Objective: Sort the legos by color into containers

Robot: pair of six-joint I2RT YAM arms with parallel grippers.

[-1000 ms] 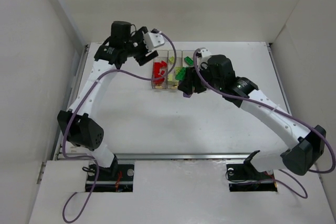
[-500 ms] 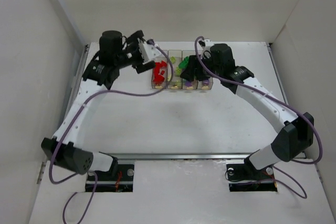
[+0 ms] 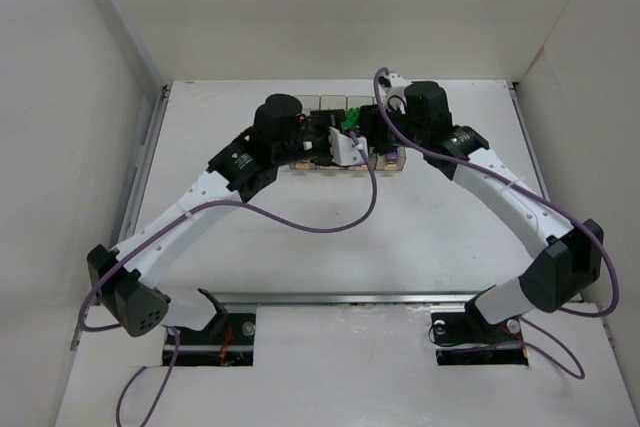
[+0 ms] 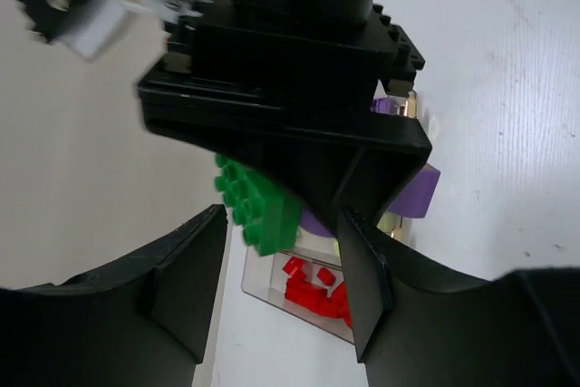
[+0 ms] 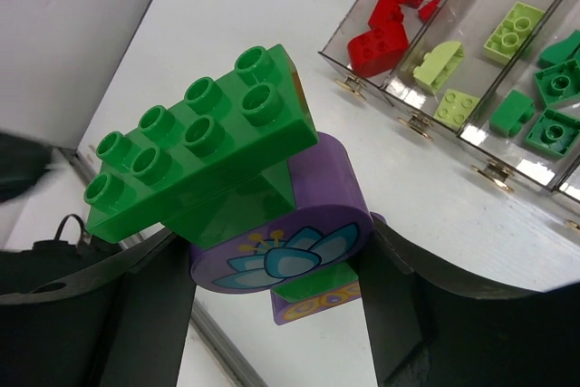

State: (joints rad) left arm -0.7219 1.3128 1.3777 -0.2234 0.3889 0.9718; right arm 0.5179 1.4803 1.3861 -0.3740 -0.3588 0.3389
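- Top external view: the left arm (image 3: 190, 212) and the right arm (image 3: 500, 187) meet over the containers (image 3: 328, 102) at the far side of the table (image 3: 300, 237).
- The wrists and a white camera mount (image 3: 350, 147) cover most of the row. Only its far ends and near corners show, and what lies inside cannot be read from here.
- Both sets of fingertips are lost in that dark cluster; a speck of green is all that shows between the wrists.
- Right wrist view: the right gripper (image 5: 276, 251) is clamped on a clump (image 5: 272, 215) of legos. It is a green eight-stud brick (image 5: 199, 138) on a purple round piece (image 5: 313, 219) printed with a flower, with more green beneath.
- The clump's lower end shows between the fingers. It is held aloft close to the row, in no bin.
- Behind it, red legos (image 5: 399, 6) fill the end bin, lime legos (image 5: 439, 65) lie in the next and green legos (image 5: 544, 111) in the third. Only a corner of the fourth compartment shows at the frame edge, so its contents are unseen.
- Left wrist view: the left gripper (image 4: 283, 224) has its jaws apart and grasps nothing. The green brick sits in the gap beyond the tips, and whether a finger touches it cannot be told.
- The right gripper's black body blocks most of this view. Around it show only the red bin's end and slivers of purple.
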